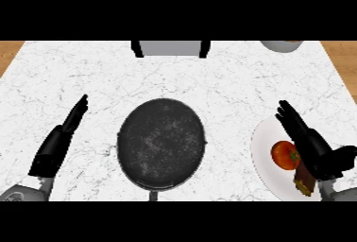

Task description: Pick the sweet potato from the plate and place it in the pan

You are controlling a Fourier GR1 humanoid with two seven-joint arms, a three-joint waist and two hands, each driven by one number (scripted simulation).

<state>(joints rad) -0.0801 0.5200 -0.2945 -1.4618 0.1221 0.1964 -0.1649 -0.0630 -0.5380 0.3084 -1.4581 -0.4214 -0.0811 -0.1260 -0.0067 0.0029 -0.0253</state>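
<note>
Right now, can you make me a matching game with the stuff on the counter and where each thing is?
Things:
1. pan
2. plate
3. sweet potato
4. left hand

Places:
A. on the plate, beside the right hand
B. far left of the counter, fingers straight
C. middle of the counter, nothing inside it
D. at the counter's right side, partly under the right hand

Pairs: 1-C, 2-D, 3-A, 4-B

Marble counter [230, 85]. Grey block [171, 48] at far edge, well beyond both hands; pale bowl [282, 45] (partly cropped) beyond right hand.
</note>
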